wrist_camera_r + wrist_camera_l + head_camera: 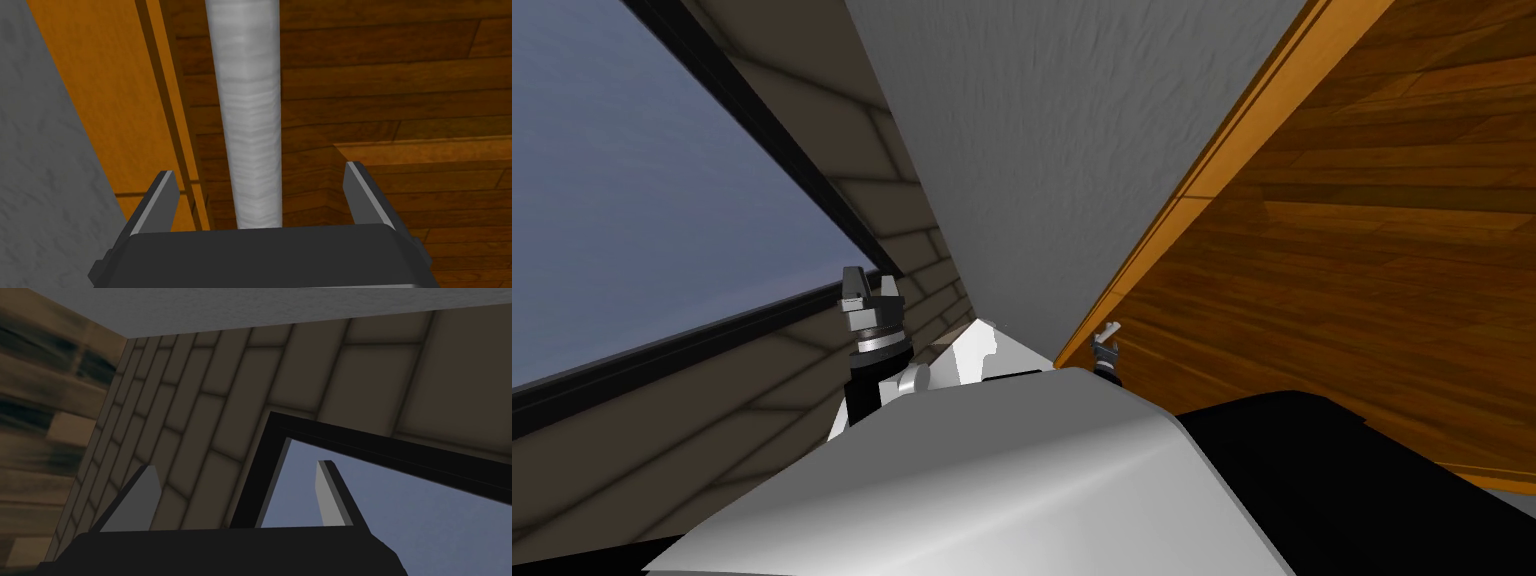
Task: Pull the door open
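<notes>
Wood and grey wall are all around me, for I stand very close to a brown door (1362, 250). By the door is my right hand (260, 171). Its two fingers (162, 195) are wide apart and hold nothing. A long pale grey bar (250, 110) starts down by the hand's dark body and runs on away from it, right between the two fingers. It sits about in the middle of the gap. Neither finger touches it, and I can see door on both sides of it. I cannot tell if the bar touches the dark body of the hand.

Behind the bar is the door, made of dark brown planks. Next to one finger, a part of the door has a lighter edge. On the other side of the bar is the orange frame (1202, 170), just beside the door. Past the frame is a rough grey wall (1032, 150).

My left hand (871, 283) is up on my left side, well apart from the door. It is near a tan block wall (902, 210) and a big window (642, 200) with a black rim. Its fingers are wide apart too, and they hold nothing.
</notes>
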Tool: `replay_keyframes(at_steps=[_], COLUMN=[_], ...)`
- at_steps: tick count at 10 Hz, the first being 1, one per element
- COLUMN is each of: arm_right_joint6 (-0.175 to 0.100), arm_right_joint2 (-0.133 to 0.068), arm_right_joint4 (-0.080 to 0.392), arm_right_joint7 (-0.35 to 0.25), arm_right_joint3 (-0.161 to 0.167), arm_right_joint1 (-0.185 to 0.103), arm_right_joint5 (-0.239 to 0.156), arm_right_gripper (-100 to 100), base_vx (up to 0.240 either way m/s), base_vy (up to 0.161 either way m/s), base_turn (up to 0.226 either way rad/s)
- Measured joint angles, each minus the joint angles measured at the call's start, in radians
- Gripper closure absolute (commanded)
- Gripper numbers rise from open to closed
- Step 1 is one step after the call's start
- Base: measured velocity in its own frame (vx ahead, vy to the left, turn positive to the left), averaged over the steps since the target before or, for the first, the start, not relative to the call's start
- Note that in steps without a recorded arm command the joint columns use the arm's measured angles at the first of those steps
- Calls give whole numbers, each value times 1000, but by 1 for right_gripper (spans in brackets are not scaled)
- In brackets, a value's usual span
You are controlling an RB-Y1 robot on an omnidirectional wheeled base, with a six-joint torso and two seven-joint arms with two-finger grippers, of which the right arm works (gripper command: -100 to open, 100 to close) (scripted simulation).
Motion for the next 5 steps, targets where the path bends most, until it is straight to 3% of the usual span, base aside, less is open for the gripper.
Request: replay_keyframes(at_steps=[2, 3, 5], arm_right_joint6=[-1, -2, -1], arm_right_joint2=[-12, -12, -12], arm_right_joint4=[21, 24, 21], arm_right_joint7=[-28, -33, -29], arm_right_joint3=[4, 5, 4], arm_right_joint1=[0, 1, 1], arm_right_joint5=[5, 5, 5], arm_right_gripper=[-100, 100, 100], base_vx=[56, -12, -11], base_vy=[0, 9, -5], base_turn=[-20, 21, -2])
